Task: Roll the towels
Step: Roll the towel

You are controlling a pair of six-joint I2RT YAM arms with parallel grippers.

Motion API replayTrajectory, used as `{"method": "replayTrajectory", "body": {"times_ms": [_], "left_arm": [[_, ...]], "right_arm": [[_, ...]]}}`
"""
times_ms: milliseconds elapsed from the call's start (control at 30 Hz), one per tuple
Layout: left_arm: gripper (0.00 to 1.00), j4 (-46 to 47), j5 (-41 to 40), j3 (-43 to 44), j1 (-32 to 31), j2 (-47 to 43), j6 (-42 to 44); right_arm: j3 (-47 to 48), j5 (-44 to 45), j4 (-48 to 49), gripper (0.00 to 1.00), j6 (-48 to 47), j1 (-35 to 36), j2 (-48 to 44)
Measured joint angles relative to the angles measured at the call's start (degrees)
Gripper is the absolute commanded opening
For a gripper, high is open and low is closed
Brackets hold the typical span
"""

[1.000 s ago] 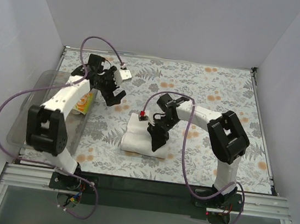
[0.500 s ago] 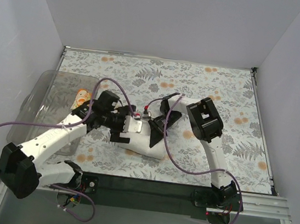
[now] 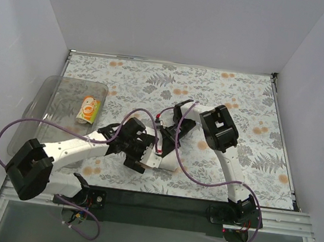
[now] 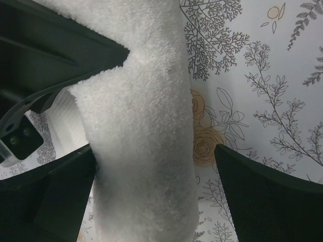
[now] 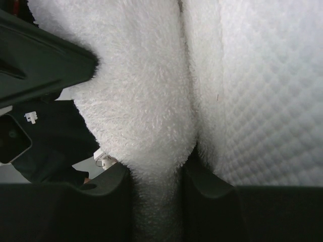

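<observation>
We see our right gripper (image 5: 159,194) pinching the white towel (image 4: 146,91), left gripper (image 4: 151,161) spread wide astride it, printed cloth (image 3: 89,108) at ten o'clock.

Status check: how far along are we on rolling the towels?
Done, it seems: the small printed cloth lies as a compact roll in the clear bin. In hand: the white towel shows a rounded, rolled-looking edge at mid-table; the right tool pinches a fold of it, and the left tool stands open astride that edge. Left: finishing this roll and, probably, setting it in the bin.
</observation>
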Motion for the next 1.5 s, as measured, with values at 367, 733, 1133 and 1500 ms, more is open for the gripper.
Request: {"method": "replayTrajectory", "body": {"times_ms": [367,733,1133,1500], "left_arm": [[0.14,5.1,-3.3,-0.9,-1.1,5.6,3.1],[0.03,-6.1,6.1,6.5,5.2,11.1,4.3],[0.08,-32.5,27.5,31.1,18.8,37.5,7.2],[0.10,-53.5,36.8,48.4,23.6,55.8,9.2]], "right_arm": [[0.6,0.9,0.6,0.33,3.6,-0.8,0.0],[-3.5,10.4,14.8,0.46,12.4,-14.2,-13.3],[-24.0,26.5,38.7,0.80,14.1,-16.2,-50.4],[-44.5,38.1,56.8,0.98,6.6,2.5,-62.2]]}}
